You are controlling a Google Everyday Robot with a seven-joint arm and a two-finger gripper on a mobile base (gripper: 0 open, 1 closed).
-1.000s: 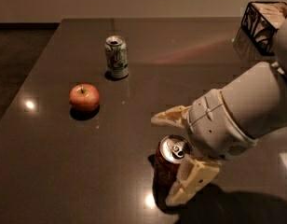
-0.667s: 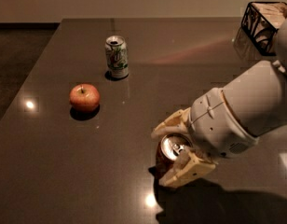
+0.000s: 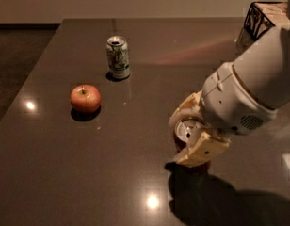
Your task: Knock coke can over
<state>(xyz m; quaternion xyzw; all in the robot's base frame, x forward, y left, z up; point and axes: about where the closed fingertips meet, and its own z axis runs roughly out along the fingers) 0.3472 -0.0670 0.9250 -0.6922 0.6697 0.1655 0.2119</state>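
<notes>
- My hand [image 3: 179,142] is low over the near right of the surface [image 3: 112,173], clamped on either side of the tilted coke can [image 3: 187,128].
- I judge this grip is for tipping it; the apple [image 3: 85,98] sits well apart.

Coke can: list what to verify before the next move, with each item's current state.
1. Coke can tilted, not yet tipped over: ok.
2. Gripper at the can, fingers closed on either side of it: ok.
3. White-and-green can stands apart, far back left: ok.
4. Apple apart, to the left: ok.
5. Arm clear of the wire basket at far right: cannot tell.
</notes>
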